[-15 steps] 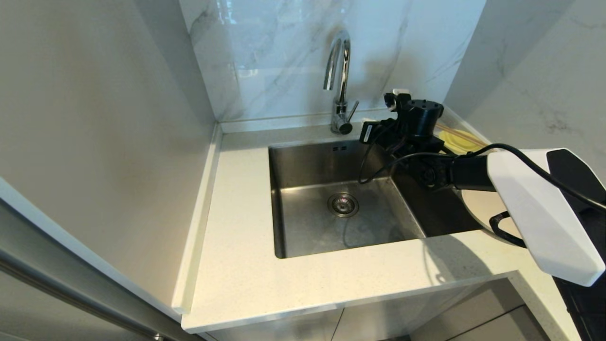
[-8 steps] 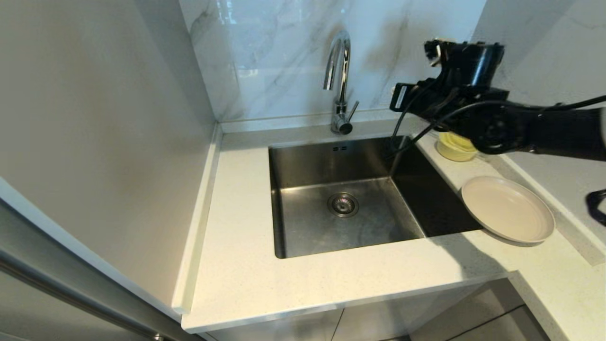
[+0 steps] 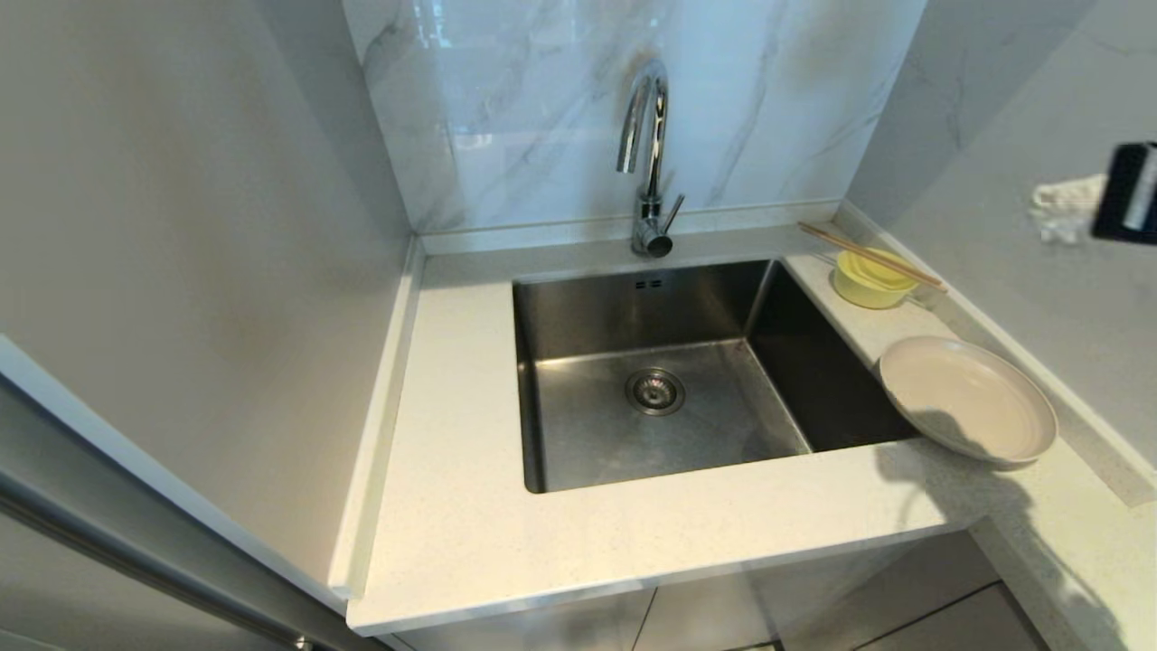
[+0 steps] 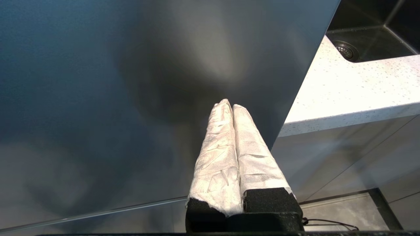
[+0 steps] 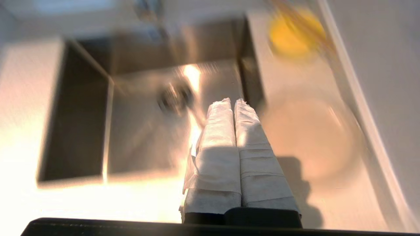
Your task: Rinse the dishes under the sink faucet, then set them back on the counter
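The beige plate [image 3: 967,398] lies on the white speckled counter [image 3: 452,506] to the right of the steel sink [image 3: 578,425]. Behind it stands the small pale-yellow bowl [image 3: 870,278] with the wooden chopsticks [image 3: 872,256] laid across its rim. The chrome faucet [image 3: 646,136] rises behind the sink, and no water shows. My right gripper [image 3: 1048,212] hangs high at the right edge, shut and empty. From the right wrist it [image 5: 231,101] looks down over the sink's right edge, with the plate [image 5: 308,137] and bowl [image 5: 295,36] beside it. My left gripper [image 4: 229,106] is shut and parked low beside the cabinet.
A raised stone rim [image 3: 994,316] runs along the right wall behind the dishes. Marble walls close in the back and right. The drain strainer [image 3: 654,391] sits in the sink floor. A tall dark panel [image 4: 131,82] stands by the left gripper.
My right arm has lifted from over the bowl and swung up and right to the frame's edge. The bowl, chopsticks and plate now show uncovered.
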